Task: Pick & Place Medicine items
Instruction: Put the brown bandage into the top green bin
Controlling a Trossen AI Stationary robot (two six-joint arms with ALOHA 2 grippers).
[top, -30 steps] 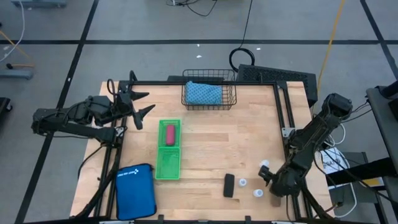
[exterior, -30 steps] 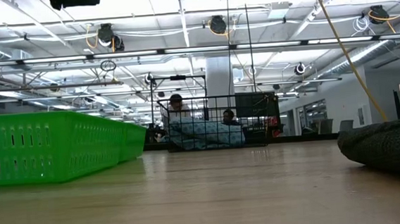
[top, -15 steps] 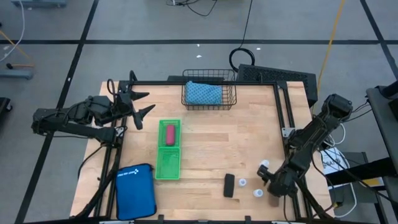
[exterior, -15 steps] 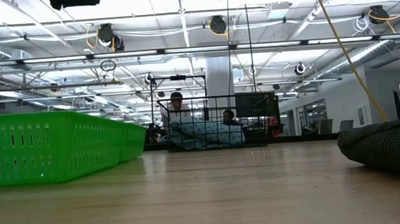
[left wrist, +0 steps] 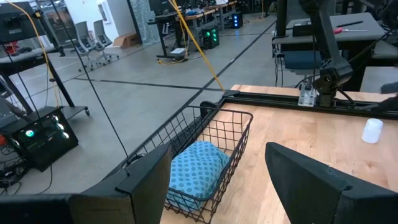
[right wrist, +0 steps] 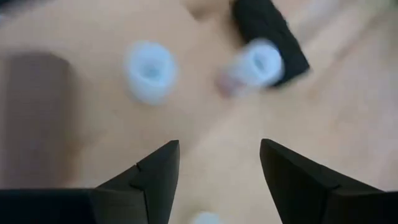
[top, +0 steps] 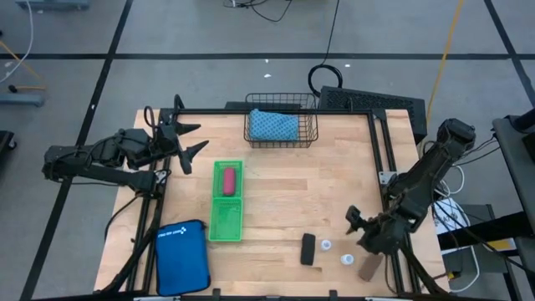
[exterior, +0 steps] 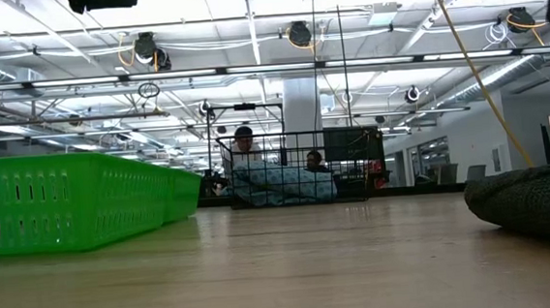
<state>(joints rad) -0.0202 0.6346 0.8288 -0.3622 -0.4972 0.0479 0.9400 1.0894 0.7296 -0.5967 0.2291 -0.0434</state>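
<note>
In the high view the pink piece (top: 228, 180) lies in a green tray (top: 226, 220). The black piece (top: 308, 248), two white bottles (top: 325, 245) (top: 345, 259) and the brown piece (top: 368, 267) lie near the table's near right corner. My right gripper (top: 357, 227) hangs open over that corner and hides the third bottle there. That bottle (left wrist: 372, 130) stands on the table in the left wrist view. The right wrist view shows my right gripper (right wrist: 217, 162) open above two bottles (right wrist: 149, 68) (right wrist: 261, 62) and the black piece (right wrist: 267, 31). My left gripper (top: 199, 138) waits open at the left edge.
A wire basket (top: 281, 125) holding a blue cloth stands at the far edge, also seen as the basket (left wrist: 205, 155) in the left wrist view. A blue zip pouch (top: 182, 255) lies at the near left corner. Bare wood lies between the tray and the right arm.
My right gripper has moved a little toward the far edge, over the third white bottle, which it now covers in the high view. The brown piece, hidden under the gripper before, now shows near the near edge. The left arm has kept still.
</note>
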